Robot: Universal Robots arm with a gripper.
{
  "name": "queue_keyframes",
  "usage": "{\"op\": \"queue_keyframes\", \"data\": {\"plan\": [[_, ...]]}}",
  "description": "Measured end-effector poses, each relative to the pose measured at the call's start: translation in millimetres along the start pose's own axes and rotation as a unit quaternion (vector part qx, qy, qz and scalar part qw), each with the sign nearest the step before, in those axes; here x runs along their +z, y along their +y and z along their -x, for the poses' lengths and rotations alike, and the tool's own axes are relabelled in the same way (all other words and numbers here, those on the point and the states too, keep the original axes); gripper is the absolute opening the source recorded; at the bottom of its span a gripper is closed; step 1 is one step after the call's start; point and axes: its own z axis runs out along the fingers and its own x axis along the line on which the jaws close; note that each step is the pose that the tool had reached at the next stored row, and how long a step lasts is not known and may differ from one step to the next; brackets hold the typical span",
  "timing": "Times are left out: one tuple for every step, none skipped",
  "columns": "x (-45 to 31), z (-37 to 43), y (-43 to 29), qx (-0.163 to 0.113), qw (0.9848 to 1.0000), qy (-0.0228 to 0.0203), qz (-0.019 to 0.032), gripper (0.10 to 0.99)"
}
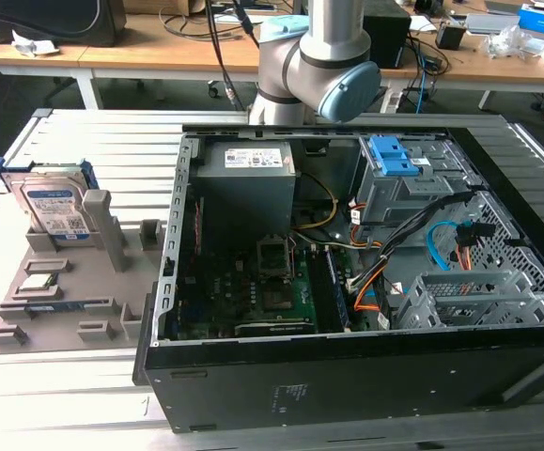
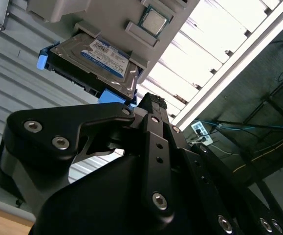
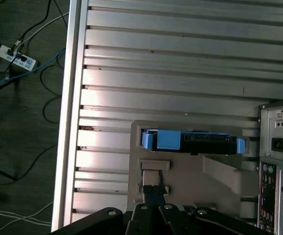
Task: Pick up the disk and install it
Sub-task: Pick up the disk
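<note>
We note: disk (image 1: 54, 202) upright in grey holder (image 1: 69, 303), bench (image 1: 112, 141) edge at exterior view's left, unpicked. End effector (image 3: 153, 192) narrow, empty, near it. Pick and install both left.

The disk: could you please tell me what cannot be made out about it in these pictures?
- Exterior view: the grey holder hides the lower part of the disk.
- First wrist view: the disk is edge-on, its label unseen.
- Second wrist view: the gripper covers part of its blue frame.
</note>
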Motion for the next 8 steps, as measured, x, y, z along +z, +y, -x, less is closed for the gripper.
{"op": "queue_keyframes", "data": {"plan": [[0.0,0.0,0.0,-0.002,1.0,0.0001,0.0,0.106],[0.0,0.0,0.0,-0.005,1.0,0.0002,0.0001,0.106],[0.0,0.0,0.0,-0.009,1.0,0.0004,0.0002,0.106],[0.0,0.0,0.0,-0.013,0.9999,0.0006,0.0003,0.106],[0.0,0.0,0.0,-0.016,0.9999,0.0007,0.0003,0.106],[0.0,0.0,0.0,-0.02,0.9998,0.0009,0.0004,0.106],[0.0,0.0,0.0,-0.022,0.9998,0.001,0.0005,0.106],[0.0,0.0,0.0,-0.024,0.9997,0.0011,0.0005,0.106]]}}
